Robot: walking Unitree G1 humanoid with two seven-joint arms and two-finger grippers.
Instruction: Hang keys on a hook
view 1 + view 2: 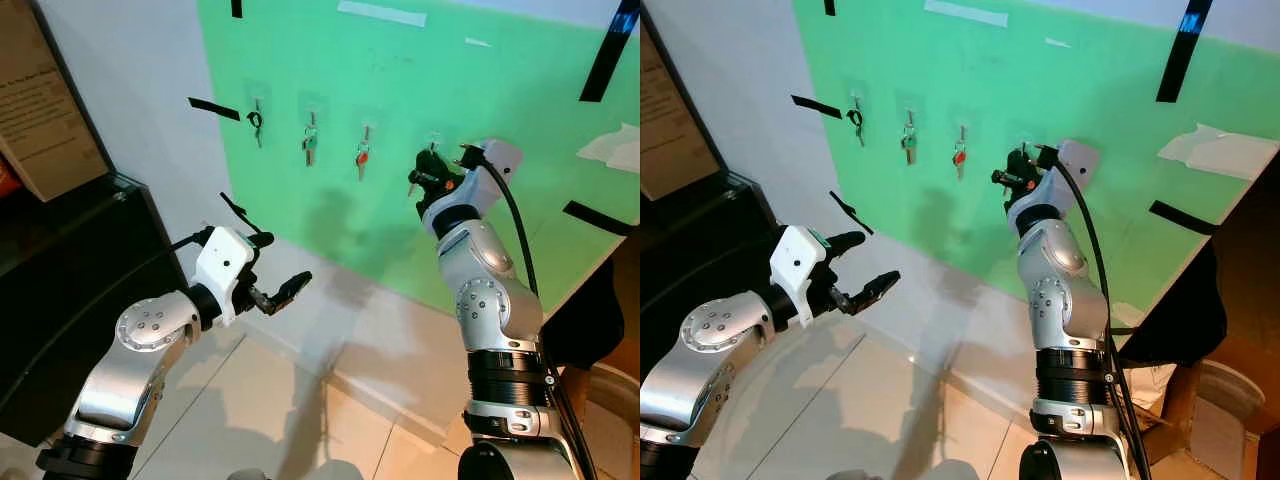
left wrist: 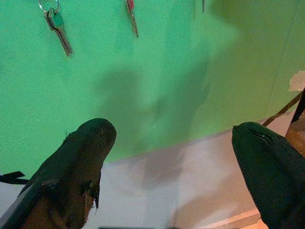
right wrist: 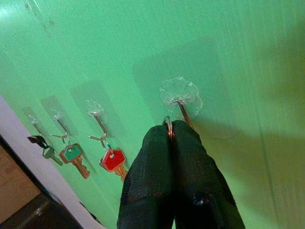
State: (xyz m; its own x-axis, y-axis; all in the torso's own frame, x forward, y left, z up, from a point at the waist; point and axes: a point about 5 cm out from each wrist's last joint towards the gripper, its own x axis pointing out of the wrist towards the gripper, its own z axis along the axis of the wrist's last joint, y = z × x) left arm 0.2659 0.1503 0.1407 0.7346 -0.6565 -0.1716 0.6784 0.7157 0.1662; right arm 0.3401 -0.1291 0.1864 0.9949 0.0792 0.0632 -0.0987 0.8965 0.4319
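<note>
Right gripper (image 3: 172,125) is up at the green wall panel (image 1: 480,110), jaws pinched tight on a key ring (image 3: 167,125), and that ring sits just beside the wire of the fourth hook (image 3: 180,98), the clear one at the right end of the row. Whether the ring is actually over the wire, I can't tell from here. A key (image 1: 412,186) dangles just below the jaws in the left eye view.

Count the hooks along the panel: four clear stick-on ones in a line. Three to the left each carry something already: a red-headed key (image 3: 113,160) on the nearest, a green-headed key (image 3: 74,153) on the next, and a dark key (image 3: 43,145) on the far one.

Left gripper (image 1: 268,270) hangs lower and well apart from the row, jaws spread wide with nothing between them, pointing at the wall beneath the keys. Its wrist view looks up at the green-headed and red-headed keys above the two black fingers (image 2: 86,157).

Further out: several strips of black tape (image 1: 213,108) are stuck to the wall, a dark cabinet (image 1: 70,270) stands on the left, and pale floor tiles (image 1: 250,420) run below.
</note>
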